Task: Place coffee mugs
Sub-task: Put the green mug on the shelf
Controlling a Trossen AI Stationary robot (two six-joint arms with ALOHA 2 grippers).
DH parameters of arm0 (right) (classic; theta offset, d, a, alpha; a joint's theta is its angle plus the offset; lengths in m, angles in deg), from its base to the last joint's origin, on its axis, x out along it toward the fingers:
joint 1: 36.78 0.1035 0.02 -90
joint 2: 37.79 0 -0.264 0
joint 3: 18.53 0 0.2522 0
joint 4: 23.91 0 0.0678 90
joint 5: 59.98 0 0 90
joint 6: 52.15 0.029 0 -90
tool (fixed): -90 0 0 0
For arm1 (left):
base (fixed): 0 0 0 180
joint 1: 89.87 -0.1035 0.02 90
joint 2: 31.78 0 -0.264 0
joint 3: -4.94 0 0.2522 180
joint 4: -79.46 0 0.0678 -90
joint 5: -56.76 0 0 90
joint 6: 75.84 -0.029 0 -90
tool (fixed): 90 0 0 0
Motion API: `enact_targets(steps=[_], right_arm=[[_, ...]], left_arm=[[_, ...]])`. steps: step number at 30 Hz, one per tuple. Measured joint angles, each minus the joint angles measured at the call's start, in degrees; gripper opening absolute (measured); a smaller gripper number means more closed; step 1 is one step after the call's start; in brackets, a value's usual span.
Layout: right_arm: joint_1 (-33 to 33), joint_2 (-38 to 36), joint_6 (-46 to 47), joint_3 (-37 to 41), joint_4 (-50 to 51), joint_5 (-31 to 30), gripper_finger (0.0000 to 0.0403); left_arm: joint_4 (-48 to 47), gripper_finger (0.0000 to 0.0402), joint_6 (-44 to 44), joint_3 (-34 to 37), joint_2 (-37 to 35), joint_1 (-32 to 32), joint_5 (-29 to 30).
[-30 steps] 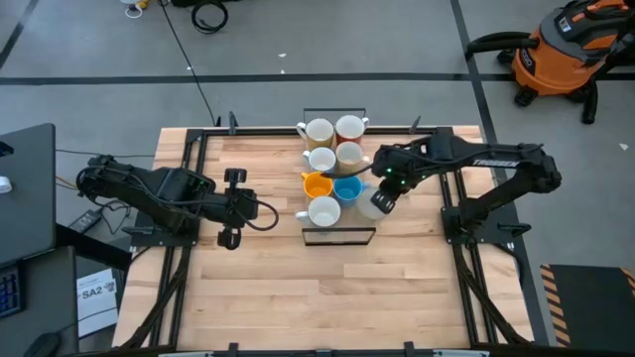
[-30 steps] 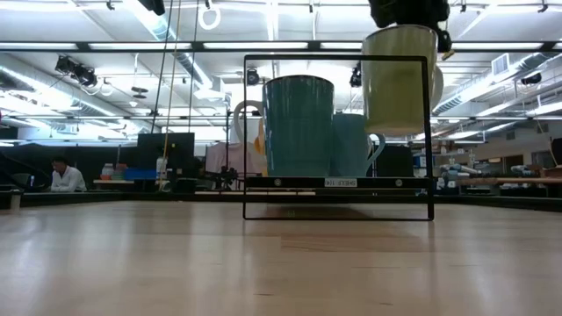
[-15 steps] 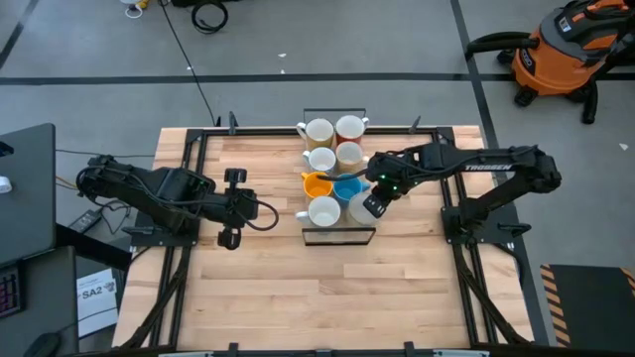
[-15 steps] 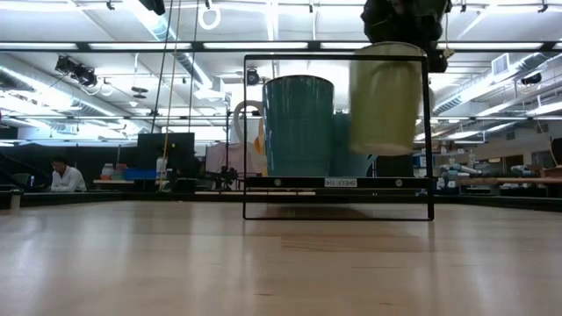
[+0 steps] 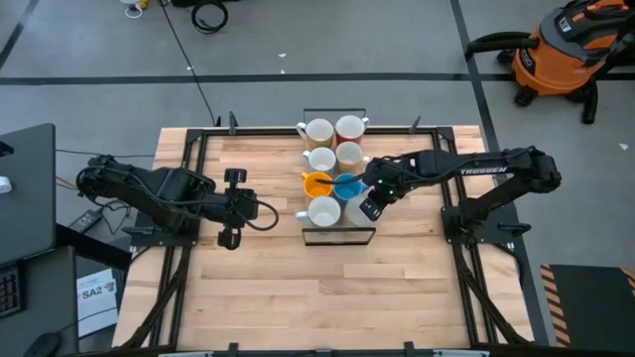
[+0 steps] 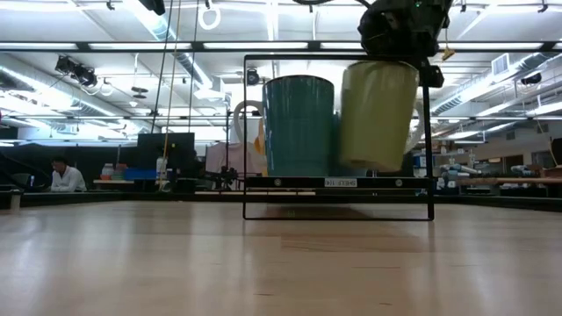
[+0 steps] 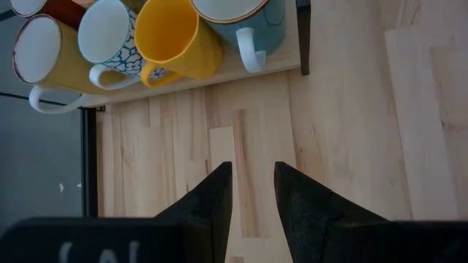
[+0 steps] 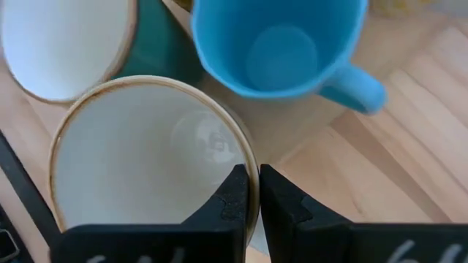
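A black-framed tray (image 5: pixel 337 241) at the table's middle holds several mugs: an orange one (image 5: pixel 317 184), a blue one (image 5: pixel 347 188) and a teal one (image 5: pixel 323 210) with a white inside, with more behind them. My right gripper (image 5: pixel 370 205) is shut on a pale green mug (image 6: pixel 378 114) over the tray's near right corner, beside the teal mug (image 6: pixel 299 123). In the low view the green mug's base hangs just above the tray floor. My left gripper (image 7: pixel 252 193) waits open over bare wood left of the tray. My right gripper pinches the pale green mug's rim (image 8: pixel 251 169), one finger (image 8: pixel 232 199) inside the mug and one outside. The fingers come from above, pointing down. The mug (image 5: pixel 355 211) hangs below them, slightly tilted, lifted clear of the tray floor.
The blue mug (image 8: pixel 281 44) and the teal mug (image 8: pixel 66 44) stand close against the held mug. The tray's upright black frame (image 6: pixel 428 132) runs just right of it. Bare wood lies left, right and near of the tray.
My right gripper has moved down and toward the table's left, carrying the pale green mug from above the tray's right frame into its near right corner. The mug has sunk beside the teal mug and tipped slightly.
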Motion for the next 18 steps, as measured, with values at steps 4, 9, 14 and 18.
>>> enact_targets(steps=[4, 9, 14, 18], right_arm=[[0.0, -0.01, 0.18, 1.75, -1.93, 0.02, 0.0036], [0.0, -0.02, 0.13, 1.75, -3.37, 0.02, 0.0041], [0.0, -0.02, 0.34, 1.75, -3.21, 0.0, 0.0042], [0.0, -0.02, 0.37, 1.75, -3.26, 0.0, 0.0043]], left_arm=[[0.01, 0.011, 0.01, 0.0, 0.0, 0.0, 0.0], [0.04, 0.011, 0.01, 0.0, 0.0, -0.02, -0.02], [0.15, 0.011, -0.01, 0.0, 0.0, -0.02, 0.0], [0.16, 0.011, 0.0, 0.0, 0.0, -0.02, -0.01]])
